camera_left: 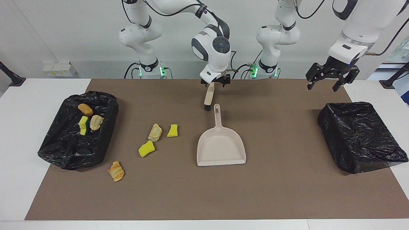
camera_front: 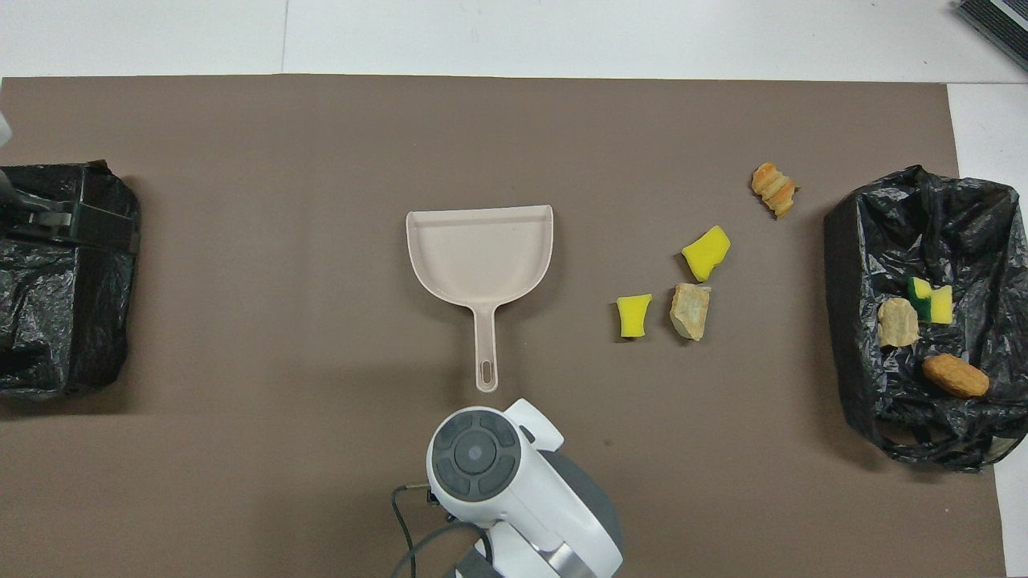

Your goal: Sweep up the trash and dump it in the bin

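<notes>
Four trash bits [camera_left: 150,140] well apart from both open jaws

The right gripper [camera_left: 215,83] hangs low at mid-table, wrist bent down, fingers spread; the left gripper [camera_left: 323,84] waits raised, fingers apart.

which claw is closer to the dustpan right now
The right. The right claw hangs open over the brush, just past the handle end of the dustpan. The left claw hangs open at the left arm's end, near the empty bin.
</notes>
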Action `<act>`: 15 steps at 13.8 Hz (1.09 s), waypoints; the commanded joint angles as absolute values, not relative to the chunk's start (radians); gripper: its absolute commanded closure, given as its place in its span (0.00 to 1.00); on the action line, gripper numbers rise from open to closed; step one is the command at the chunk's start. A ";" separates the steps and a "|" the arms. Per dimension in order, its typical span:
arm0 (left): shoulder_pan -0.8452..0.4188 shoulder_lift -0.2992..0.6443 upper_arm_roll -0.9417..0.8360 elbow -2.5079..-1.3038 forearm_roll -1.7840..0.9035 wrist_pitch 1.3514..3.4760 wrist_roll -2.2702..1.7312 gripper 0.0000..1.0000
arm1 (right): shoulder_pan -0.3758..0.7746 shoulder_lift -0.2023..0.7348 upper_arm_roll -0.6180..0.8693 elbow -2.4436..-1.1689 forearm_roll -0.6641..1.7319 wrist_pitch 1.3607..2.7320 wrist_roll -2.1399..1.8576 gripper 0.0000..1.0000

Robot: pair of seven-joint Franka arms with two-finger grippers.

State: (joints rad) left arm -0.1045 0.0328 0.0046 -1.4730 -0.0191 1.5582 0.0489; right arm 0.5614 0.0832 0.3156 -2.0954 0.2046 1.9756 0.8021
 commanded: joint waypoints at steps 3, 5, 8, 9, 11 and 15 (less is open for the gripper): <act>-0.121 0.018 0.005 -1.505 -0.028 1.589 0.049 0.00 | 0.617 -0.075 0.314 -2.348 0.334 2.111 0.918 0.00; -0.146 0.029 0.005 -1.529 -0.055 1.647 0.043 0.00 | 0.662 -0.087 0.314 -2.391 0.334 2.172 1.044 0.00; -0.208 0.051 0.005 -1.587 -0.060 1.753 -0.020 0.00 | 0.701 -0.086 0.314 -2.419 0.334 2.232 1.141 0.00; -0.237 0.051 0.005 -1.613 -0.060 1.793 -0.050 0.00 | 0.701 -0.086 0.314 -2.419 0.334 2.233 1.138 0.00; -0.303 0.061 0.005 -1.675 -0.060 1.862 -0.125 0.00 | 0.701 -0.086 0.314 -2.419 0.333 2.235 1.121 0.23; -0.435 0.084 0.005 -1.796 -0.060 1.983 -0.282 0.00 | 0.693 -0.071 0.308 -2.404 0.314 2.253 1.129 0.87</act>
State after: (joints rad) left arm -0.3791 0.0987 -0.0121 -1.7213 -0.0526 1.9133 -0.2191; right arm 0.7024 -0.0565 0.3112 -2.3927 0.3078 2.2237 1.1260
